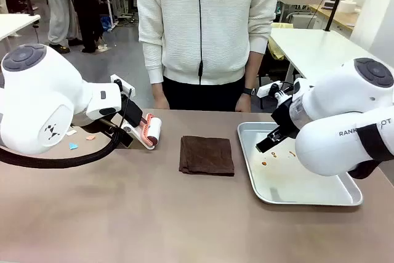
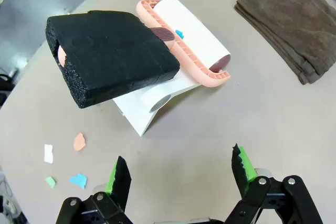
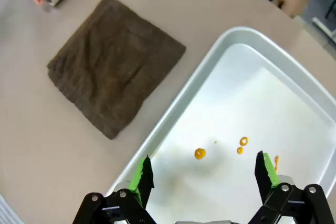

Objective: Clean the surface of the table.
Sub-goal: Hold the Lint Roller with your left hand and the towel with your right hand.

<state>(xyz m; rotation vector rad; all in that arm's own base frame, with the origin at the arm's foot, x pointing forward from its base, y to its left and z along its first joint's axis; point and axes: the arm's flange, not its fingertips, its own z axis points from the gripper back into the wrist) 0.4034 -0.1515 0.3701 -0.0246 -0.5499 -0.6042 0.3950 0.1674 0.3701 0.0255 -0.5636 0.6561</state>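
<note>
- Small flat paper scraps in orange, white, green and blue lie scattered at the left of the smooth, matte greyish-brown counter, which spans the whole front view.
- The left arm's jaws, black with green pads, stand wide apart and empty above bare counter near the scraps.
- A lint roller, a white cylinder in a ribbed salmon-pink plastic frame, carries a porous black foam block on its handle.
- A folded dark brown terry towel, roughly square, lies flat mid-counter.
- A shiny rectangular metal tray with rounded corners holds a few orange crumbs.
- The right arm's jaws gape wide and empty over the tray.
</note>
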